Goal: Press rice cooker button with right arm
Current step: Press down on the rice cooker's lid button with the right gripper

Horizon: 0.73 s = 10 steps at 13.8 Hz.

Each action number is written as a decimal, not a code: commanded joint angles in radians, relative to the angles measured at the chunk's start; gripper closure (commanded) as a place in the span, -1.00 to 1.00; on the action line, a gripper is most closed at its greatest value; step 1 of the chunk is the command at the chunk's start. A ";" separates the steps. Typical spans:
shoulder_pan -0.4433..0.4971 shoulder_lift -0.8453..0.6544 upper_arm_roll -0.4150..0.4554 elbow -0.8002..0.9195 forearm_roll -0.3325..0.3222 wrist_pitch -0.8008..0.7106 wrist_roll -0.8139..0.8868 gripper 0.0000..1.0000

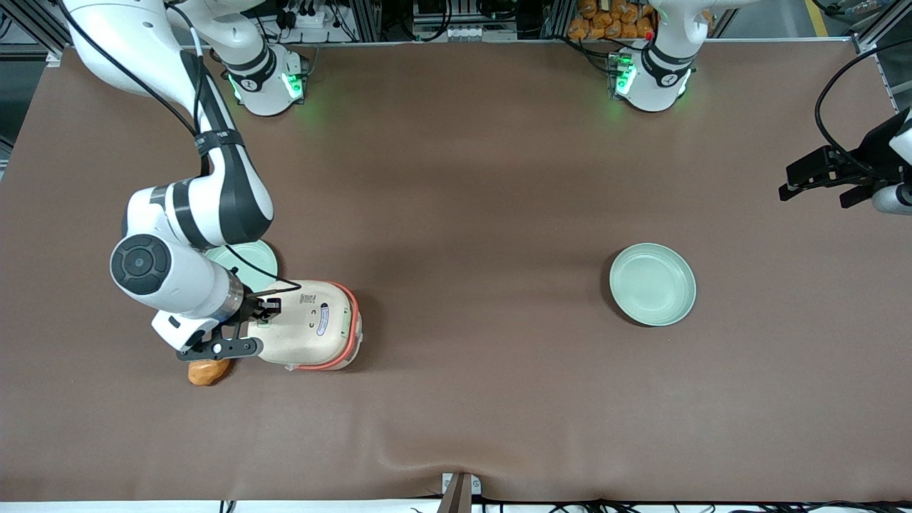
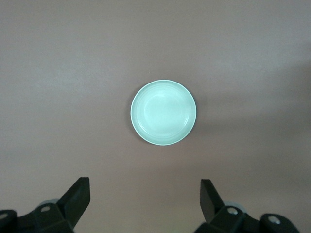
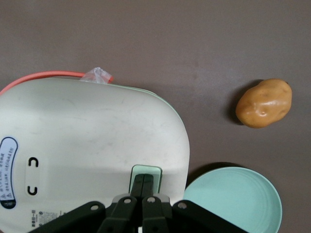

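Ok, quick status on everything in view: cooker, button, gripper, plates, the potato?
rice cooker: lid closed, upright on the table
button: gripper fingertips on it
gripper: fingers shut, over the lid
plate beside the cooker: empty, partly under the arm
plate toward the parked arm's end: empty
potato: loose on the table

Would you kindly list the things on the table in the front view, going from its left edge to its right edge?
Potato → pale green plate → rice cooker, with the gripper on its button → another pale green plate.
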<state>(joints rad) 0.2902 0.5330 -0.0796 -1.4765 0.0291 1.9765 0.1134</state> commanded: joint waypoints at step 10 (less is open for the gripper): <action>0.001 0.019 -0.005 0.001 0.008 0.018 -0.001 0.91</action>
<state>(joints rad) 0.2902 0.5358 -0.0797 -1.4771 0.0293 1.9813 0.1132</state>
